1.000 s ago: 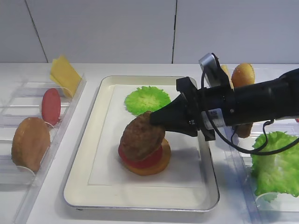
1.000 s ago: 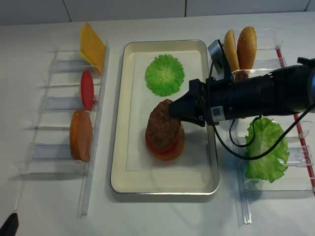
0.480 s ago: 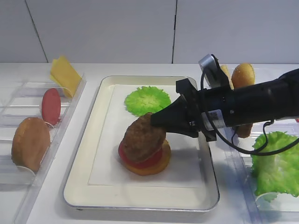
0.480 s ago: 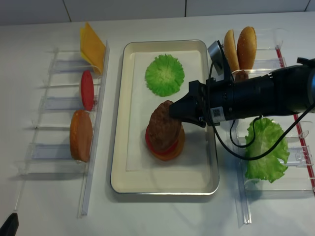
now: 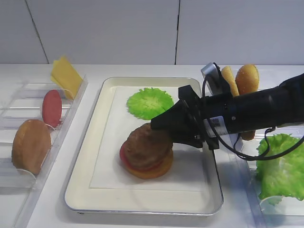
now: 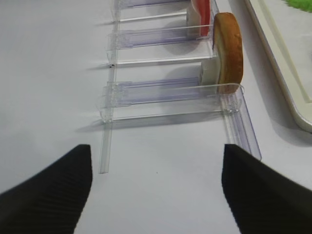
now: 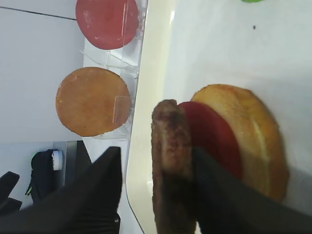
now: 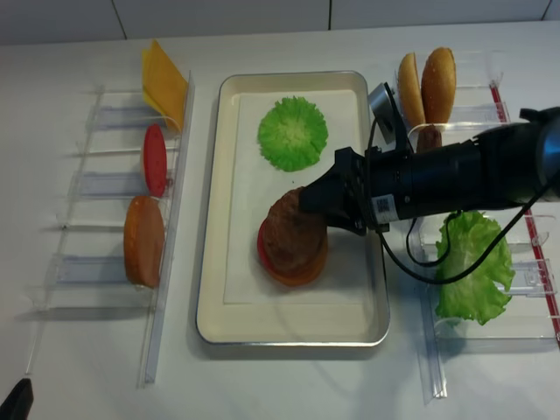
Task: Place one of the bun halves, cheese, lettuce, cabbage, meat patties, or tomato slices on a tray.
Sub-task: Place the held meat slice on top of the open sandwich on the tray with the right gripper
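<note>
A silver tray (image 5: 83, 192) (image 8: 210, 262) lined with white paper holds a stack: a bun half (image 5: 153, 170) (image 7: 253, 141), a tomato slice (image 7: 209, 136) and a dark meat patty (image 5: 145, 145) (image 8: 293, 232) (image 7: 170, 161) lying on top, slightly tilted. My right gripper (image 5: 160, 129) (image 8: 313, 201) (image 7: 156, 151) reaches in from the right and straddles the patty's near edge. It is open: one finger stands clear of the patty, the other lies against its underside. My left gripper (image 6: 155, 148) hangs open over the bare table, with nothing between its fingers.
A ruffled green leaf disc (image 5: 149, 102) lies at the tray's far end. The left clear rack holds cheese (image 5: 66, 76), a tomato slice (image 5: 52, 108) and a bun half (image 5: 31, 145) (image 6: 228, 51). The right rack carries two bun halves (image 5: 247, 78) and lettuce (image 5: 280, 171).
The patty, held steeply tilted against the stack before, has tipped down onto the tomato slice. My right gripper has opened and sunk a little. The left gripper's earlier state is not shown.
</note>
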### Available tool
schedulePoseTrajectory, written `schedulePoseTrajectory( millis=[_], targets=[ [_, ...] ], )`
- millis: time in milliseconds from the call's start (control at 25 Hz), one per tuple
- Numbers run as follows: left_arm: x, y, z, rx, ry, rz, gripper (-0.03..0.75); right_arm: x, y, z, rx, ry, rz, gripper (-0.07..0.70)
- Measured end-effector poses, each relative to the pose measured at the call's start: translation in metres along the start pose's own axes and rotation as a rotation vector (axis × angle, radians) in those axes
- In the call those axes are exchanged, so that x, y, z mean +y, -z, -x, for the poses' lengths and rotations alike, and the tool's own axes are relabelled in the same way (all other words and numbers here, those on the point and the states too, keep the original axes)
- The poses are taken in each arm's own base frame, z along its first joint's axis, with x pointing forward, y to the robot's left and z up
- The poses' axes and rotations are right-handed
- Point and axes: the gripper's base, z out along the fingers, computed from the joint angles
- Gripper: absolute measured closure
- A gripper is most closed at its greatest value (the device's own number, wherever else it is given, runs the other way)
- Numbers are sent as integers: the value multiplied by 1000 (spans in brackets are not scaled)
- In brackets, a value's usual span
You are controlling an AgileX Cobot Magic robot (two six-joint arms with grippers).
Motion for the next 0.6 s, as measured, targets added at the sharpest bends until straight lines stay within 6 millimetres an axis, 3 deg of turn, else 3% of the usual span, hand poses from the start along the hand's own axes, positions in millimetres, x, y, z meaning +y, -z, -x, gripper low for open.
schedulePoseTrajectory(
  millis=[200,600],
  targets=[
    [0,0,0,0,0,0,715,4,-1,5,27,93,-6,232],
    [0,0,0,0,0,0,715,6,3,18,250,255,-210,230]
  ],
)
